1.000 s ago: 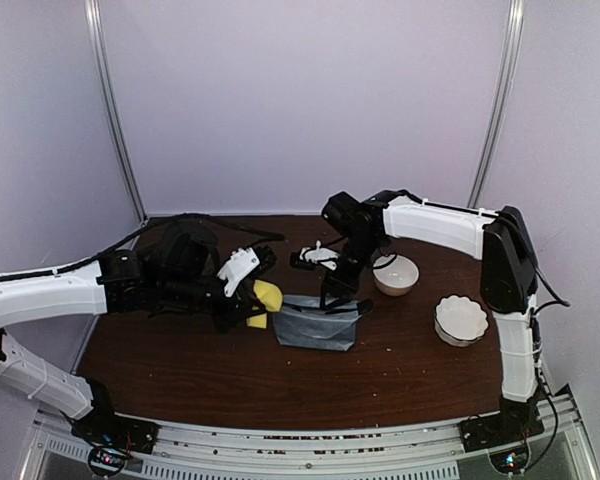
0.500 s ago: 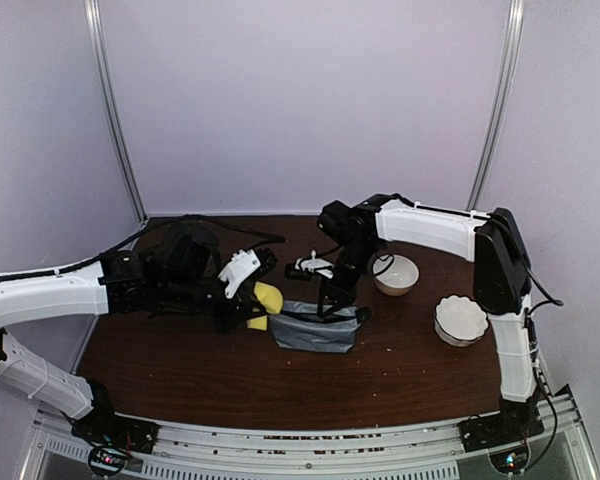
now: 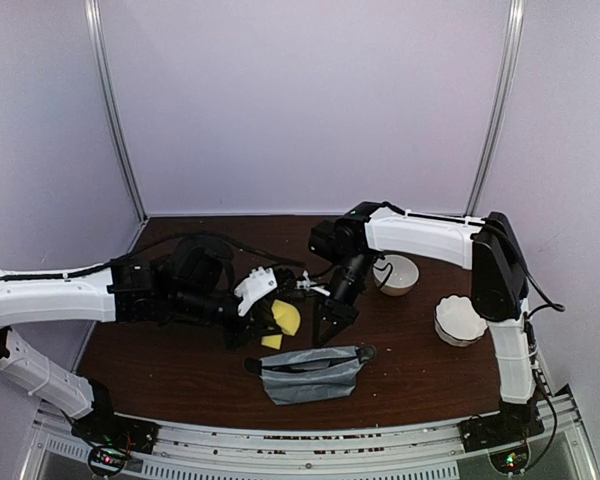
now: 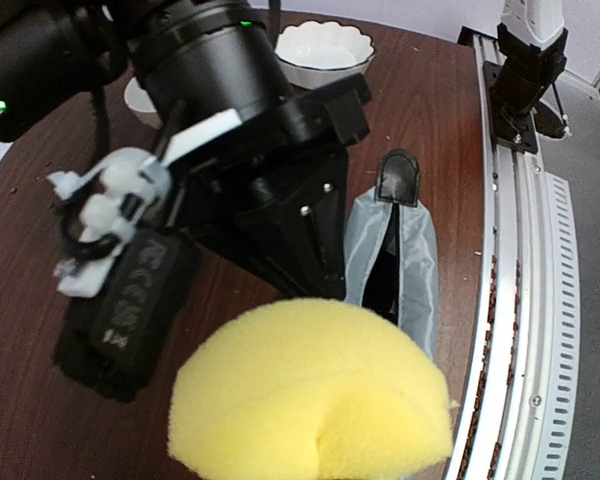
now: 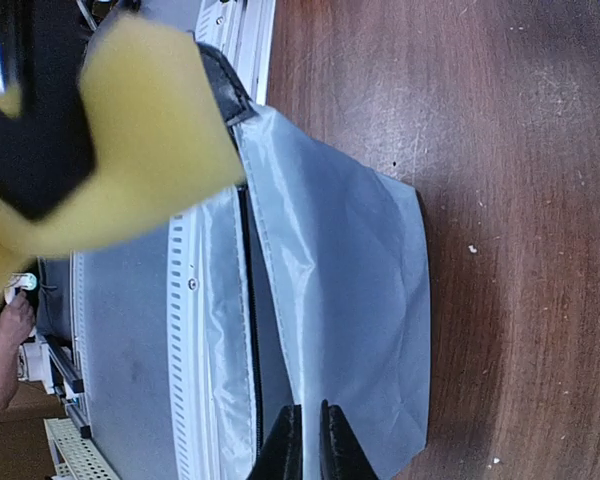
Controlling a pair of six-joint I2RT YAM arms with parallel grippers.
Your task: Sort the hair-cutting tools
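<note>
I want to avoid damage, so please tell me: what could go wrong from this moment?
1. The left hand and the right hand are very close together; they might collide.
2. The pouch lies open near the front edge of the table; a push could send it onto the rail.

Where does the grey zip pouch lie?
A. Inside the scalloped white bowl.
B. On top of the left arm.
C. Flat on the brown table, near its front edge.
C: the grey zip pouch lies flat on the brown table, close to its near edge.
</note>
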